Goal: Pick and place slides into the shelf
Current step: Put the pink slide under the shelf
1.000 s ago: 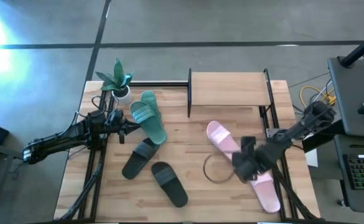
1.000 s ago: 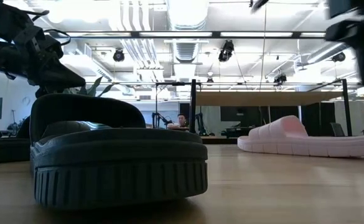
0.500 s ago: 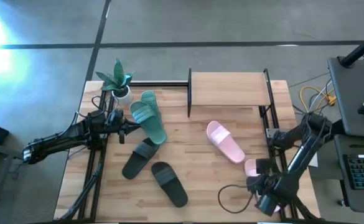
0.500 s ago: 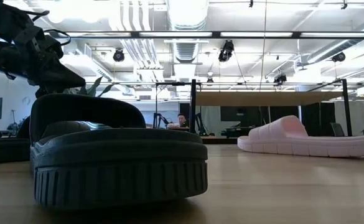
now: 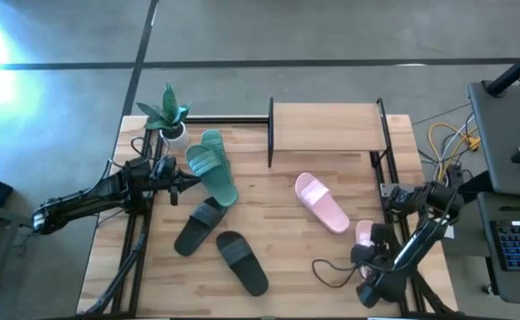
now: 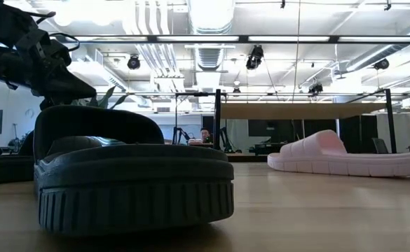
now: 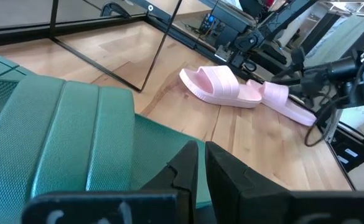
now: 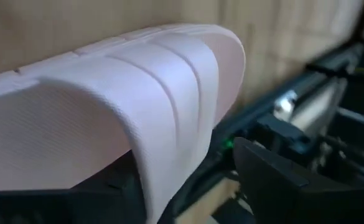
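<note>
The teal pair (image 5: 212,166) lies stacked at the far left, and fills the lower left of the left wrist view (image 7: 63,137). My left gripper (image 5: 181,183) is shut and hovers beside it, above the table (image 6: 47,70). Two black slides (image 5: 197,227) (image 5: 242,262) lie on their soles at the near left. One pink slide (image 5: 322,203) lies at mid-table. The other pink slide (image 5: 364,233) is mostly hidden under my right arm. My right gripper (image 5: 373,252) is open, low at the near right, with its fingers on either side of that slide's strap (image 8: 107,112). The shelf (image 5: 329,124) stands at the far edge. My right gripper has one finger (image 8: 275,180) outside the pink slide's strap where its side (image 8: 160,180) runs down to the sole, and the other finger on the strap's other side. I cannot tell whether either finger touches it. The slide lies on the table.
A potted plant (image 5: 166,116) stands at the far left corner. A loose black cable (image 5: 331,267) loops over the table near my right arm. The table's metal frame (image 8: 306,124) runs close beyond the pink slide. Bare wood lies between the black and pink slides.
My right gripper has swung from above the pink slides toward the table's near right corner and gone down over the nearer pink slide, out of the low view. Its cable loop has trailed along the table. That slide has shifted a little; the other slides lie as before.
</note>
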Controlling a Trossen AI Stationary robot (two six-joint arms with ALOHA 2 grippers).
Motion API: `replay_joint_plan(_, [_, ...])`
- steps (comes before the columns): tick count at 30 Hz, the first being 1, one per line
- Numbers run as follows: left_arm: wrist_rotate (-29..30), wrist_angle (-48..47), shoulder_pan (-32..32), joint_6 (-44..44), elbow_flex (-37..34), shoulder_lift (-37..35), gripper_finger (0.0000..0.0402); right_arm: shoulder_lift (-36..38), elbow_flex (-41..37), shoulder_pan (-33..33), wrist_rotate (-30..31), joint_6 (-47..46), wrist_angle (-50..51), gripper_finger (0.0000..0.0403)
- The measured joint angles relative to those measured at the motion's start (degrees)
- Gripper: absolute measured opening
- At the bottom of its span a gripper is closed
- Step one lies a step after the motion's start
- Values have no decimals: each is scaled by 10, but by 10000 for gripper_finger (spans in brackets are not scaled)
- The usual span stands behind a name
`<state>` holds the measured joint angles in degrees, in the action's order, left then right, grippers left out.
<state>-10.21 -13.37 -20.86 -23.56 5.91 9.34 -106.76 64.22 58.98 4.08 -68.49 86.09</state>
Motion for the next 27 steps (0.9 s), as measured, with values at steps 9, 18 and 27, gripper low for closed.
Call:
replay_joint_plan(9, [0, 0, 0, 0, 0, 0, 15, 44, -51, -6, 9, -31, 11, 48])
replay_joint_plan(18, [0, 0, 0, 0, 0, 0, 15, 114, -111, -64, 95, -46, 41, 16])
replay_joint_plan(27, [0, 0, 0, 0, 0, 0, 15, 168, -186, -182, 185, 4, 46, 15])
